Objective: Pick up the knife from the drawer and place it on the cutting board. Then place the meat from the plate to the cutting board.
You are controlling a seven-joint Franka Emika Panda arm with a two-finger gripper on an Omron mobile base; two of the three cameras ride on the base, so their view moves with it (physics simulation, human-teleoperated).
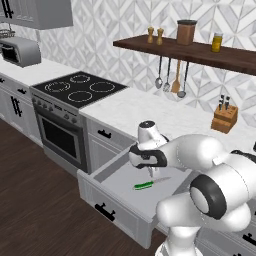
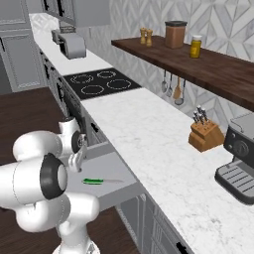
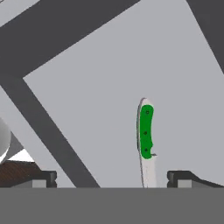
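Knife (image 3: 146,133) blade tip behind grey band

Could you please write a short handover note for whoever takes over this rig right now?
Gripper: open and empty, poised above the open drawer, nothing between the fingertips.
Knife: flat on the drawer floor, green handle and pale blade both free, untouched; also seen in the left base view.
Done: drawer is pulled out, arm is over it.
Left: lower onto the handle, grasp, lift, carry the knife to the cutting board, then move the meat from the plate to the board. Board, plate and meat are out of frame.
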